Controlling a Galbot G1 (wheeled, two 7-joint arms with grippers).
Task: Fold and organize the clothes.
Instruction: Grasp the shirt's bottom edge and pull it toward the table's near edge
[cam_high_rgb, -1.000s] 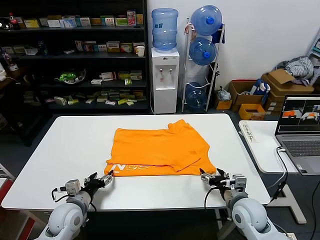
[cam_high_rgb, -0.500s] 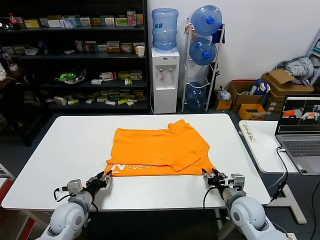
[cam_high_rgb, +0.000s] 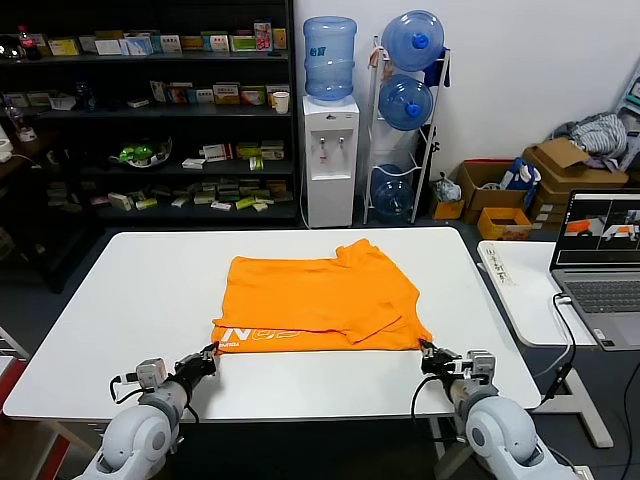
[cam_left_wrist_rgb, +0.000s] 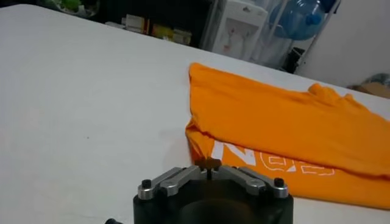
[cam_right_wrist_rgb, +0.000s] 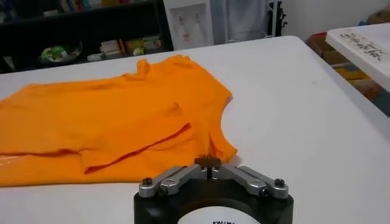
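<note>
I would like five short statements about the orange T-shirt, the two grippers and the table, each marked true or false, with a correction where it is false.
1. The orange T-shirt lies on the white table. True.
2. The left gripper is wide open above the middle of the shirt. False: it is shut on the shirt's near left corner.
3. The right gripper is shut on the shirt's near right corner. True.
4. The white lettering is hidden underneath. False: it shows along the near edge, towards the left corner.
5. The shirt hangs over the table's edge. False: all of it rests on the tabletop.
</note>
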